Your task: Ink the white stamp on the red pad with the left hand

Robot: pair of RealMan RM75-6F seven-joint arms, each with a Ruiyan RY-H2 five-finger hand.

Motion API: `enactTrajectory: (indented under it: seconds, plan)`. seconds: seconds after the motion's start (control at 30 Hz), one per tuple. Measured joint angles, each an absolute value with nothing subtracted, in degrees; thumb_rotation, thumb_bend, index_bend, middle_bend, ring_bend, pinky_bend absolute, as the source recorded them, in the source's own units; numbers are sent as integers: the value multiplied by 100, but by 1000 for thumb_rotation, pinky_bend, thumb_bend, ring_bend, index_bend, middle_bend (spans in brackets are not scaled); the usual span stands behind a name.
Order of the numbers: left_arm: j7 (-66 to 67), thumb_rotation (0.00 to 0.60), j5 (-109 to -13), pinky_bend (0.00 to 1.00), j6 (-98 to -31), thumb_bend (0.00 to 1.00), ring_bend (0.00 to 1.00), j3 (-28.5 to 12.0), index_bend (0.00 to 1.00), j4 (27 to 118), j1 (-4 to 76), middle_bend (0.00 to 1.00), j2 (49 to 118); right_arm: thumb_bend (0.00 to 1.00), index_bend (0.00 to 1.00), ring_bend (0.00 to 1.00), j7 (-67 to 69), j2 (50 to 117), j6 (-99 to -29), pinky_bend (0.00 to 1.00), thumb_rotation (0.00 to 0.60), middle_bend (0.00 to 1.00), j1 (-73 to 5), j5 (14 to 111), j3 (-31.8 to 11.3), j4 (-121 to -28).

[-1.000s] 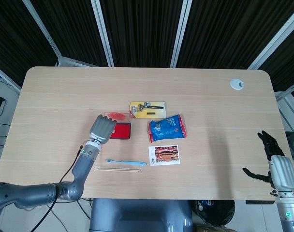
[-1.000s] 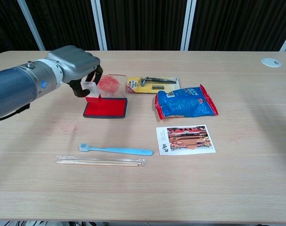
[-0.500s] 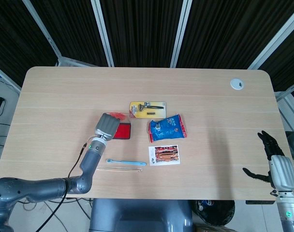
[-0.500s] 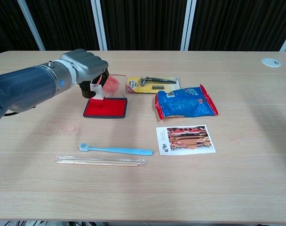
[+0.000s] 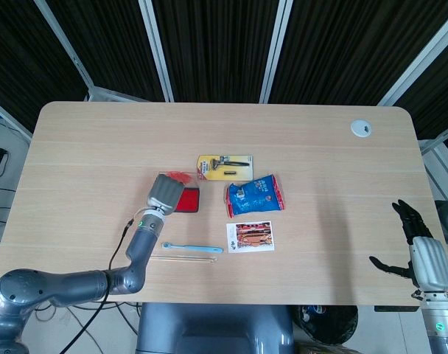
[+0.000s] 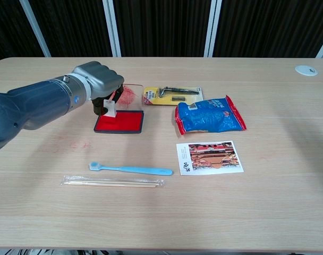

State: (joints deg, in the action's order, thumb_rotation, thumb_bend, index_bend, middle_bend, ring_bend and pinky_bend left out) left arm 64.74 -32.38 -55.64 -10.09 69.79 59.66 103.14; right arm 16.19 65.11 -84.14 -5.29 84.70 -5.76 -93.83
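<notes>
While your left hand is over the pad, work through these, largest thing first:

Table: it carries everything; you need only the left part, around the pad.

Left hand: its fingers are closed around the stamp, knuckles up, directly above the rear left corner of the pad. Keep the wrist level so the stamp face meets the ink flat.

Right hand: it holds nothing, fingers spread, over the table's front right corner in the head view. Leave it there.

Snack bag: well right of the pad, no obstacle.

Razor pack: just behind and right of the pad; avoid sweeping that way when you lift.

Red pad: open, its clear lid standing behind it, smeared red. Press straight down, since a sideways push could probably slide it.

White stamp: only its lower end shows beneath your fingers, at or just above the red surface; contact cannot be confirmed. Press briefly and evenly, then lift vertically.
</notes>
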Motion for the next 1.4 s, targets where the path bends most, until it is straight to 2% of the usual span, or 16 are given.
enactTrajectory:
  seconds: [0.9, 1.4]
  plan:
    - [6242, 600, -3274, 569, -5360, 574, 529, -817, 723, 6409, 5990, 746, 10590, 99, 0, 0, 1640, 6516, -8411, 185, 600, 0, -530, 8460, -583, -9386]
    - [6221, 600, -3367, 569, -5494, 574, 530, -863, 724, 6646, 6001, 747, 10443, 99, 0, 0, 1635, 6518, -8433, 185, 600, 0, -522, 8477, -582, -9385]
